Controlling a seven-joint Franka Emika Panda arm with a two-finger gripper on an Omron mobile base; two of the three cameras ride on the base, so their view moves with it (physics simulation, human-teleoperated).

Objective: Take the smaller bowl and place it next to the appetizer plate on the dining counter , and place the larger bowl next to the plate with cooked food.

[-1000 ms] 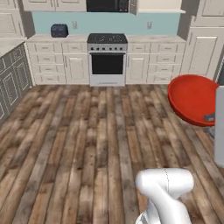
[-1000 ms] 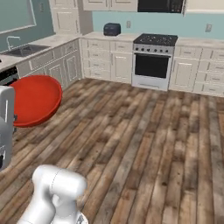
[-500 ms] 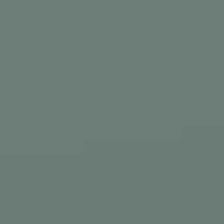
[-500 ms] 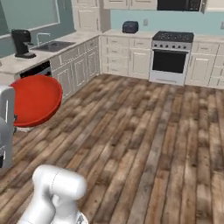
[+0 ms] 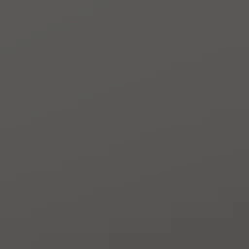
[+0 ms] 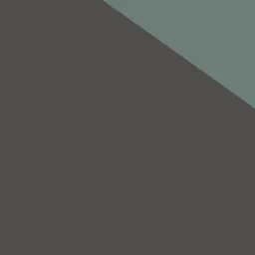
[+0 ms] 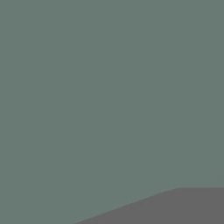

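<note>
Bowls and plates are hidden from us; flat grey surfaces give no clock direction from the hand. We judge the gripper clenched, contents unknown.

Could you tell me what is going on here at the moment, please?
The robot's base seems to be driving through the kitchen. A second ago the red bowl rode up beside the arm. Now the cameras face a flat dark grey surface and a grey-green surface at close range. The gripper is shut, but whether it has the bowl cannot be told here.
</note>
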